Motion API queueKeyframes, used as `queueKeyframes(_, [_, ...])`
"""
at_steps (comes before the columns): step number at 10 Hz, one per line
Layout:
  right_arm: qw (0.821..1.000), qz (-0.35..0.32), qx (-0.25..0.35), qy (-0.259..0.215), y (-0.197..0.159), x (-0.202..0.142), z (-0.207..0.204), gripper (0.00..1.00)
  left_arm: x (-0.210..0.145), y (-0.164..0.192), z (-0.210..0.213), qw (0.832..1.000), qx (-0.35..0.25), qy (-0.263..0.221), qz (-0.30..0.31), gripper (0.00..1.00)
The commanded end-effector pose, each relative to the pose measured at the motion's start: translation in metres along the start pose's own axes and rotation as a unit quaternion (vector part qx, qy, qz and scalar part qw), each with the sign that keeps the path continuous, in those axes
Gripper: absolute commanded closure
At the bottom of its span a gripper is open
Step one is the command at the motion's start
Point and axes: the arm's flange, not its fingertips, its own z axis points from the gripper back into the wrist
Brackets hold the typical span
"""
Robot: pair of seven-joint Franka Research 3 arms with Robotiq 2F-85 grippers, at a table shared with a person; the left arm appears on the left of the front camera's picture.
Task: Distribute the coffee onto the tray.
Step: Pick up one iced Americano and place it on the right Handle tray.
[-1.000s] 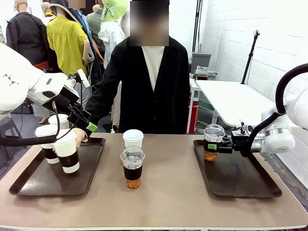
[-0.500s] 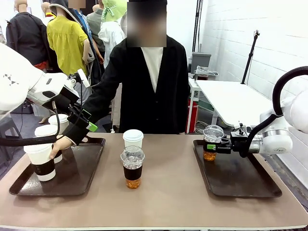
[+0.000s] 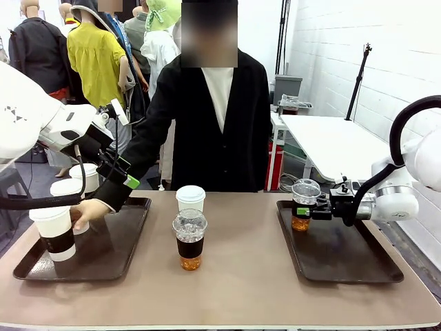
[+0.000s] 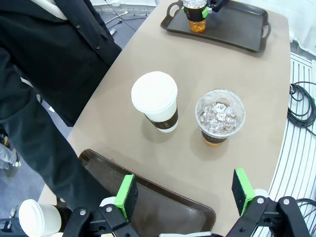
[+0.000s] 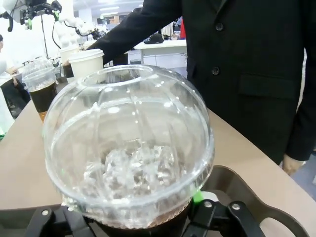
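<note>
1. Since a second ago, the person's hand (image 3: 88,210) has moved a paper cup (image 3: 54,233) to the left tray's (image 3: 103,258) near-left corner, where it stands upright.
2. Our right end effector (image 3: 306,212) pinches an iced cup (image 3: 304,200) at the right tray's (image 3: 344,262) far-left corner.
3. Our left end effector (image 4: 184,190) hangs spread and empty.
4. A white lidded cup (image 3: 191,198) and a second iced cup (image 3: 189,241) wait mid-desk (image 3: 234,289), so we judge the distribution unfinished.

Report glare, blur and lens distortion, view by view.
Front view: evenly lit and sharp, with only soft shadows on the table. Left wrist view: wide-angle stretch toward the edges, the left tool looming large at the bottom. Right wrist view: bright highlights streak the dome lid of the iced cup, which sits very near the lens.
</note>
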Motion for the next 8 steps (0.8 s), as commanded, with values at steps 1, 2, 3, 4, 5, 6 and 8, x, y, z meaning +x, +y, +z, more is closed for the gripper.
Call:
queueKeyframes(1, [1.000, -0.016, -0.007, 0.004, -0.002, 0.002, -0.003, 0.00, -0.002, 0.002, 0.001, 1.000, -0.004, 0.000, -0.003, 0.00])
queueKeyframes(2, [1.000, -0.019, -0.009, 0.004, 0.000, 0.001, -0.002, 0.00, -0.002, 0.002, 0.001, 1.000, -0.004, 0.000, -0.003, 0.00])
queueKeyframes(3, [1.000, -0.020, -0.012, 0.001, 0.002, -0.001, 0.000, 0.00, -0.002, 0.002, 0.001, 1.000, -0.004, 0.000, -0.003, 0.00])
queueKeyframes(4, [1.000, -0.022, -0.015, -0.001, 0.004, -0.002, 0.001, 0.00, -0.002, 0.002, 0.001, 1.000, -0.004, 0.000, -0.003, 0.00])
queueKeyframes(5, [1.000, -0.024, -0.018, -0.001, 0.006, -0.002, 0.003, 0.00, -0.002, 0.002, 0.001, 1.000, -0.004, 0.000, -0.003, 0.00])
queueKeyframes(6, [0.999, -0.027, -0.020, 0.000, 0.009, -0.002, 0.006, 0.00, -0.002, 0.002, 0.001, 1.000, -0.004, 0.000, -0.003, 0.00])
queueKeyframes(8, [0.999, -0.028, -0.031, -0.002, 0.017, -0.003, 0.016, 0.00, -0.002, 0.002, 0.001, 1.000, -0.004, 0.000, -0.003, 0.00])
